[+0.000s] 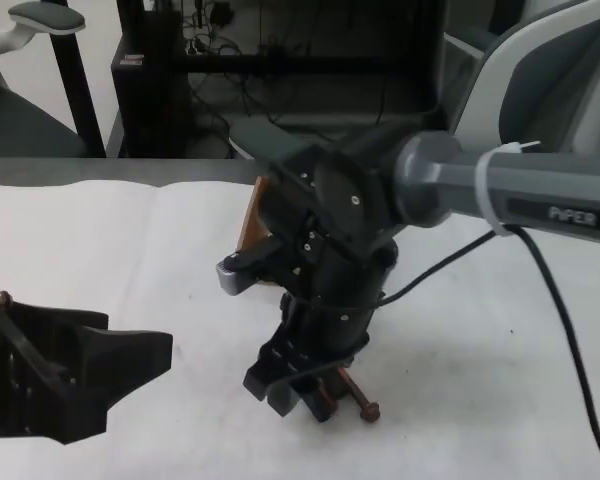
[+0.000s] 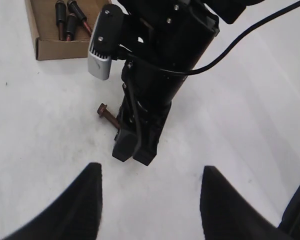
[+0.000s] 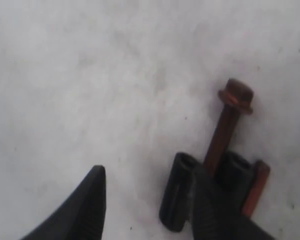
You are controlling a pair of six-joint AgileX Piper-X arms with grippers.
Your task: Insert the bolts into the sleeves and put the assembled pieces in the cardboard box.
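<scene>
Right pincer (image 3: 149, 175) spread, one finger at the sleeves (image 3: 176, 195) and bolt (image 3: 224, 127), bare bench (image 3: 90, 75) alongside, cardboard box (image 2: 55, 49) edge well apart.

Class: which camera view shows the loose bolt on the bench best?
The right wrist view: the bolt is close up, head and most of the shank plain. The left wrist view shows it small, partly behind the right gripper. The high view hides its head behind that gripper.

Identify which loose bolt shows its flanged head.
The bolt lying between the two black sleeves; the other bolt beside them shows only shank in the right wrist view.
</scene>
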